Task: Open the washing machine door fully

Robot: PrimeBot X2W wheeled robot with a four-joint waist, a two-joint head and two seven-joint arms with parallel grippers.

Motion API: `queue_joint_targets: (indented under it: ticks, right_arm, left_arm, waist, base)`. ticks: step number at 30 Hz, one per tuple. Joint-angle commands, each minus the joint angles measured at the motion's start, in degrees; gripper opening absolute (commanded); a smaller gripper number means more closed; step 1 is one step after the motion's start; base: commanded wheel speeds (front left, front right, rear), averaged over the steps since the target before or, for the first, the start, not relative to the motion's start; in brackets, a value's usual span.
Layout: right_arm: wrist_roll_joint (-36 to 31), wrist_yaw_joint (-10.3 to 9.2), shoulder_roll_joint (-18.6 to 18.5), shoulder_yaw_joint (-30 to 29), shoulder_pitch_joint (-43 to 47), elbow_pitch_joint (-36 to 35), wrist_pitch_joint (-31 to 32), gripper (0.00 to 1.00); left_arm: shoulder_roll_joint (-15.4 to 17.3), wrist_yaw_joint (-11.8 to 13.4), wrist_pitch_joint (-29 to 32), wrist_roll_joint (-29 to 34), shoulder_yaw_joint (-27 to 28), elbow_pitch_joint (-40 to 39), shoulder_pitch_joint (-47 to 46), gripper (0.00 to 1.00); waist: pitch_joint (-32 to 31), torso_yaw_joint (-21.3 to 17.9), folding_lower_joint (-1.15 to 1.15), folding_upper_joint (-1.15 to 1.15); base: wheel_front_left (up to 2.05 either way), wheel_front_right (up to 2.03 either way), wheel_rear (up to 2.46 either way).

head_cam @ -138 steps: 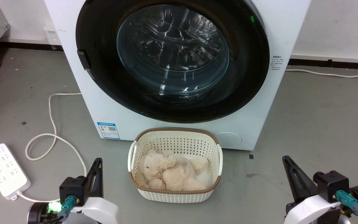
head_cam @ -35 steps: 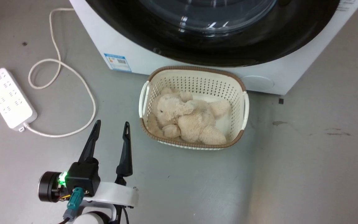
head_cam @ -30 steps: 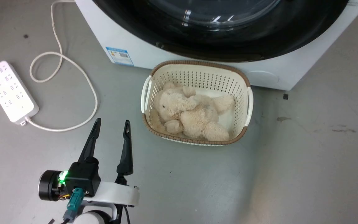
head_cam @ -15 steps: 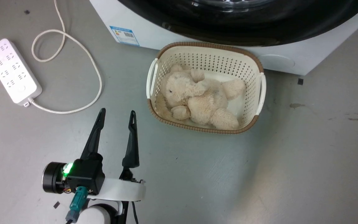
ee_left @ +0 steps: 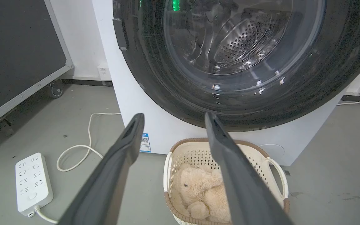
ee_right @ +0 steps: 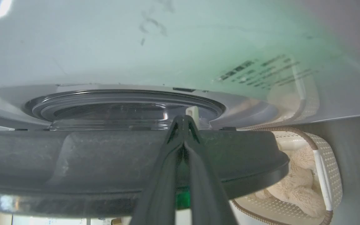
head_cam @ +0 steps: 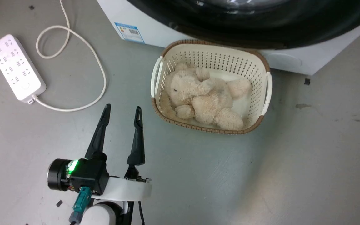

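The white washing machine [head_cam: 120,15] fills the top of the head view, with the lower rim of its glossy black door [head_cam: 245,29] above the basket. My left gripper [head_cam: 122,107] hangs open over the floor, left of the basket and apart from the machine. In the left wrist view its fingers [ee_left: 174,115] frame the door [ee_left: 173,93] and its glass bowl. Seen edge-on in the right wrist view, the door [ee_right: 73,156] stands slightly off the white front [ee_right: 136,47]. My right gripper [ee_right: 183,118] is shut, tips at the door's rim by that gap.
A cream perforated basket [head_cam: 214,56] holding a beige teddy bear [head_cam: 202,97] sits on the floor right under the door. A white power strip [head_cam: 17,68] and its looped cable [head_cam: 100,75] lie to the left. A black wheeled case [ee_left: 17,53] stands far left.
The head camera has tilted down and swung, so the machine slid up the picture. The right gripper moved out past the right edge toward the door's side. The left gripper has opened.
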Motion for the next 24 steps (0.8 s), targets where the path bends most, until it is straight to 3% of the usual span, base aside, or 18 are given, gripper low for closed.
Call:
queue_joint_targets:
  ticks: [1, 7, 13, 20, 24]
  right_arm:
    - [1.51, 0.09, 0.66, -0.34, -0.23, 1.15, 1.48, 0.00]
    - [4.57, 0.08, 2.75, -1.31, 5.43, 0.63, 6.00, 0.00]
    - [8.05, 0.08, 7.12, -2.35, 14.25, -2.59, 10.89, 0.00]
    - [8.64, 0.08, 13.70, -1.27, 26.88, -11.17, 15.33, 0.00]
    - [9.73, 0.08, 15.31, 0.67, 33.30, -16.34, 18.20, 0.00]
  left_arm:
    - [0.03, 0.28, -0.63, -0.25, -0.33, 0.02, -0.80, 1.00]
    - [0.03, -0.04, -1.34, -1.00, -0.57, 1.48, 0.13, 1.00]
    - [0.04, -1.05, -2.06, -1.69, -0.41, 3.53, 2.71, 1.00]
    - [0.04, -2.08, -2.14, -2.17, -0.45, 5.39, 6.52, 1.00]
    - [0.04, -2.95, -2.14, -2.28, -0.70, 6.65, 8.63, 1.00]
  waist:
    - [-0.68, -0.19, 0.00, 0.00]
    - [-4.99, -0.91, 0.00, 0.00]
    - [-11.15, -1.69, 0.00, 0.00]
    - [-17.85, -2.42, 0.00, 0.00]
    - [-20.48, -2.33, 0.00, 0.00]
  base:
    - [0.00, 0.00, 0.00]
    - [0.00, 0.00, 0.00]
    - [0.00, 0.00, 0.00]
    - [0.00, 0.00, 0.00]
    - [0.00, 0.00, 0.00]
